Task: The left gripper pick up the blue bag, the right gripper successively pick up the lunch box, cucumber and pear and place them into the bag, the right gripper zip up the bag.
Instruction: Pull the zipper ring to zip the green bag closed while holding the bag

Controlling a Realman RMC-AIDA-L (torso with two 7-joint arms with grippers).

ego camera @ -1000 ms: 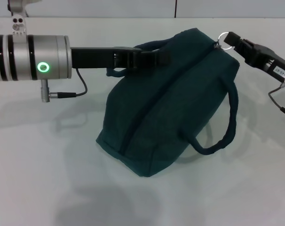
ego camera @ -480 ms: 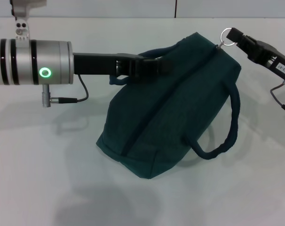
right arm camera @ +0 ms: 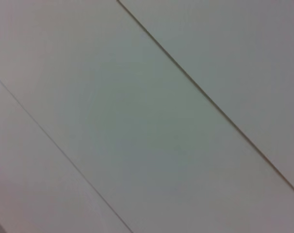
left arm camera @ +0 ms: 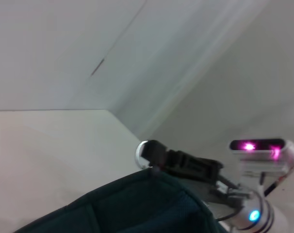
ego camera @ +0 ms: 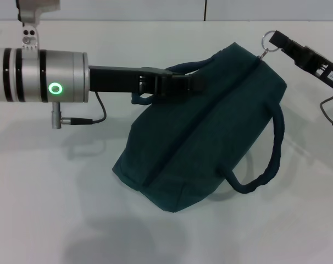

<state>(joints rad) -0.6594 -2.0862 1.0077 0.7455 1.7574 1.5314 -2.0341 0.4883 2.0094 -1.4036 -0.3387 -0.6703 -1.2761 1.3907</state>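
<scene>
The blue bag point(ego camera: 210, 126) stands tilted on the white table, its zip line running closed from the low left end up to the high right end. My left gripper point(ego camera: 188, 82) is shut on the bag's cloth beside the zip line. My right gripper point(ego camera: 277, 41) is shut on the metal zip ring point(ego camera: 269, 40) at the bag's upper right end. In the left wrist view the bag's top point(left arm camera: 127, 208) and the right gripper point(left arm camera: 154, 153) at the ring also show. The lunch box, cucumber and pear are out of view. The right wrist view shows only wall.
The bag's near handle point(ego camera: 265, 165) hangs loose on the right side. The white table point(ego camera: 56, 209) lies bare around the bag. A wall edge runs along the table's back.
My right gripper has pulled the zip ring a little up and to the right, and the bag's top end has shifted right and down. My left arm has shifted slightly right and down with the bag.
</scene>
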